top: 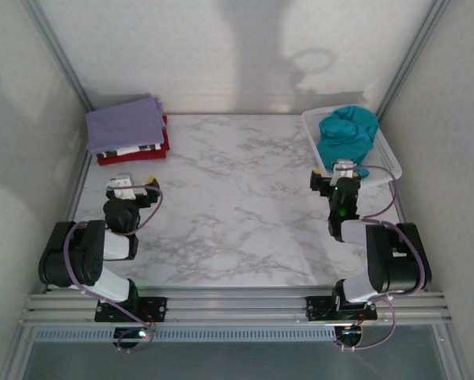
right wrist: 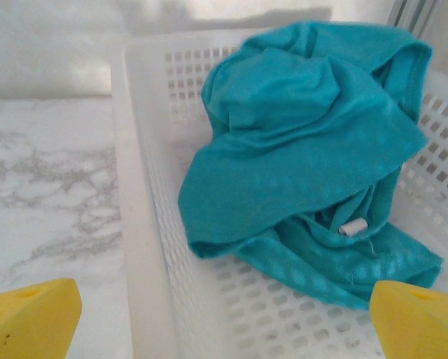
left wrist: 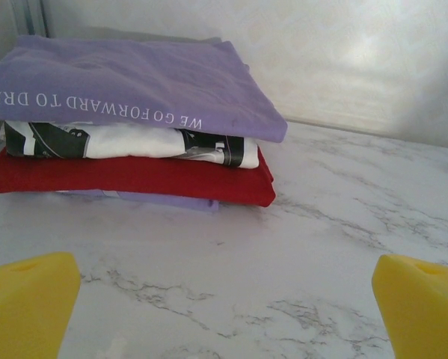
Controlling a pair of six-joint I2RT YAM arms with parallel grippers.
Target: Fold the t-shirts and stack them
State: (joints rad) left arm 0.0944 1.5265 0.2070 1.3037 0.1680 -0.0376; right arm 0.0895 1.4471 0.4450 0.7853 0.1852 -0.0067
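Note:
A crumpled teal t-shirt (top: pixel 346 136) (right wrist: pixel 306 157) lies in the white perforated basket (top: pixel 384 146) (right wrist: pixel 145 224) at the back right. My right gripper (top: pixel 343 169) (right wrist: pixel 224 318) hovers open at the basket's near edge, its yellow fingertips (right wrist: pixel 29 318) wide apart, nothing between them. At the back left sits a stack of folded shirts: lavender (top: pixel 124 124) (left wrist: pixel 126 86) on top, black-and-white patterned (left wrist: pixel 134 142) under it, red (top: pixel 134 154) (left wrist: pixel 134 176) below. My left gripper (top: pixel 126 187) (left wrist: pixel 224 307) stands open just in front of the stack, holding nothing.
The marble table (top: pixel 237 206) stretches bare between the stack and the basket. White enclosure walls close the back and sides. A thin lavender layer (left wrist: pixel 164 200) peeks out beneath the red shirt.

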